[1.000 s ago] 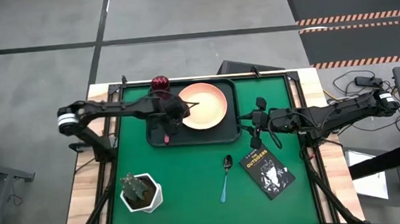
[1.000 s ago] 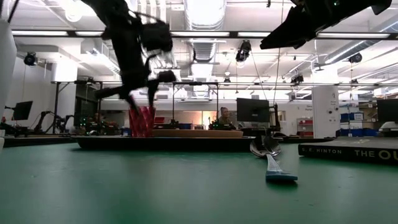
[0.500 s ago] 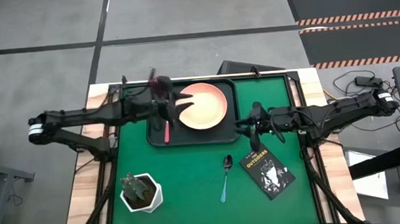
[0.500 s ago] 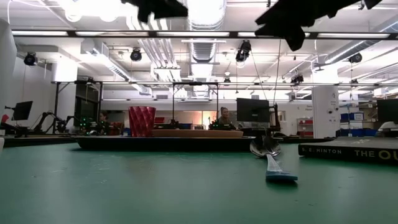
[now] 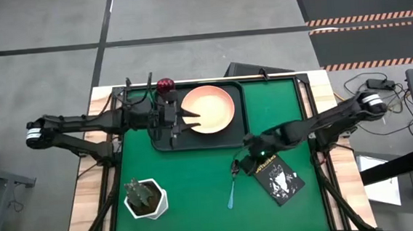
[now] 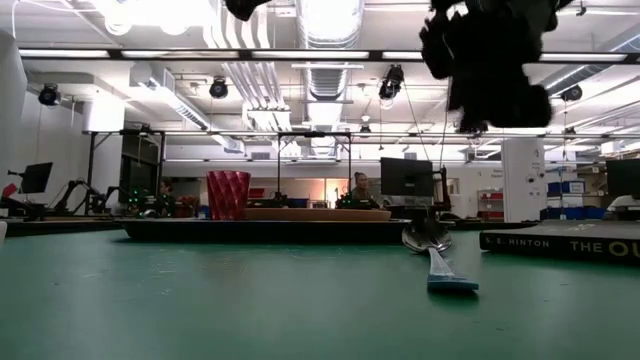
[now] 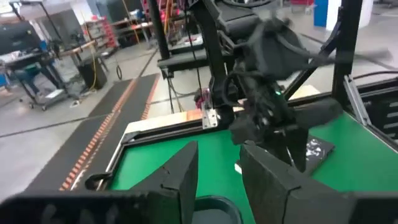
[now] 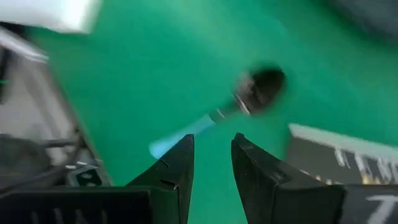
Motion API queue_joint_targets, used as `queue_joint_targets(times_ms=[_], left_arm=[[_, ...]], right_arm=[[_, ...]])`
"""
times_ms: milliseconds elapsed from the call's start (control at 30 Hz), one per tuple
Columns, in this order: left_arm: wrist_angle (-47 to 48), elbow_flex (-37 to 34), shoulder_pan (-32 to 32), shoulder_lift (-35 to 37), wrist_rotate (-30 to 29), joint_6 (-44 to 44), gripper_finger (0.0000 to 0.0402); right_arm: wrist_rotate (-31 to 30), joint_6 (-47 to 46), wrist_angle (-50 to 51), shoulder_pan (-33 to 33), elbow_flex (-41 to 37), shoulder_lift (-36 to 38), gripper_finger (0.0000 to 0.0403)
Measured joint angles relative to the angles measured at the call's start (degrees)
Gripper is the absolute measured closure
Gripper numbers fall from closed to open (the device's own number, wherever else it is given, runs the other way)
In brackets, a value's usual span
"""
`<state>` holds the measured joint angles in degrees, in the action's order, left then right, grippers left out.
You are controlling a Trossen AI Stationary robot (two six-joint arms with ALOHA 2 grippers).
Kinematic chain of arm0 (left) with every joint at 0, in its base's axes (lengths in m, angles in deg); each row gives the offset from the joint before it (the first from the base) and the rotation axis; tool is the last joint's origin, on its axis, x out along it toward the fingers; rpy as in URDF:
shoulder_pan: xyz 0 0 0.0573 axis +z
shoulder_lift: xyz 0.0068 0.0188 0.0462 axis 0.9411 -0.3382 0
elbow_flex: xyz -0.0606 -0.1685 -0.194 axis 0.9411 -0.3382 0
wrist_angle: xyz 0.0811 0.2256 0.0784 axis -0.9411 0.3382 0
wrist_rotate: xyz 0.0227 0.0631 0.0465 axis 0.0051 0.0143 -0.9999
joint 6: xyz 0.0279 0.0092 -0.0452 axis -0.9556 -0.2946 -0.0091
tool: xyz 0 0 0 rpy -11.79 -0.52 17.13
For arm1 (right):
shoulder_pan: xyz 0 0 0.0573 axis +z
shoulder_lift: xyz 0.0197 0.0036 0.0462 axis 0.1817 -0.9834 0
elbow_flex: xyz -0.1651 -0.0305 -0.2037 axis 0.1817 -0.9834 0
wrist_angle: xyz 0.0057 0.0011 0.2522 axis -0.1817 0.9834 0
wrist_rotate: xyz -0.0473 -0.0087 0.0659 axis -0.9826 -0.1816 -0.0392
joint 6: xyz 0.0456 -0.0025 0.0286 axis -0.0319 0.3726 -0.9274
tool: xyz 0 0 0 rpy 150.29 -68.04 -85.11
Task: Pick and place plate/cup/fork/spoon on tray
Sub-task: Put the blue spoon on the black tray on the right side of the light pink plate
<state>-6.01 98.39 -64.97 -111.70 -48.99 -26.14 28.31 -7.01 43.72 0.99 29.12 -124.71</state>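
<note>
Two robot arms over a green counter [image 5: 196,174], the right one moving toward a spoon.

We see the right gripper [image 5: 244,159] moving down toward the spoon [image 5: 233,180], which lies on the counter near its middle, beside a black book [image 5: 276,176]; its jaws stand slightly apart and hold nothing. The left gripper [image 5: 174,119] sits over the black tray [image 5: 241,138] at the counter's far edge, jaws slightly apart and empty. On the tray rests the peach plate [image 5: 207,109], with the fork [image 5: 171,137] lying just beside it toward the tray's left end. The dark red cup [image 5: 165,85] stands at the tray's far left corner. A white pot with a green plant [image 5: 146,197] stands near the counter's near left corner.
</note>
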Motion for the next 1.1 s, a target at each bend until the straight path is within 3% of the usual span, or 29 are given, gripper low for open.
queue_joint_targets(times_ms=[167, 267, 433, 700, 900, 1100], left_arm=[[-9.98, -6.73, -1.84, 2.51, 0.00, -0.13, 0.0301], [-16.08, -10.21, -2.52, 4.44, 0.04, -0.61, 0.0301], [-18.19, -14.14, -3.52, 8.73, 0.12, -2.35, 0.0301], [-17.46, -17.37, -3.55, 16.27, 0.21, -2.49, 0.0301], [-18.02, -19.70, -3.55, 20.08, 0.21, -1.68, 0.0301], [-17.88, -21.00, -3.55, 23.11, 0.21, -1.65, 0.0301]], right_arm=[[-0.15, -9.37, 17.96, 3.61, 11.20, -8.58, 0.0311], [-0.46, -13.72, 23.49, 5.30, 16.95, -13.35, 0.0312], [-0.59, -19.53, 25.96, 7.16, 24.29, -21.47, 0.0300], [-1.22, -23.17, 29.38, 9.00, 34.06, -33.03, 0.0242], [-4.11, -26.21, 29.07, 9.80, 37.51, -38.99, 0.0215], [-5.00, -27.99, 28.83, 9.93, 40.21, -42.48, 0.0216]])
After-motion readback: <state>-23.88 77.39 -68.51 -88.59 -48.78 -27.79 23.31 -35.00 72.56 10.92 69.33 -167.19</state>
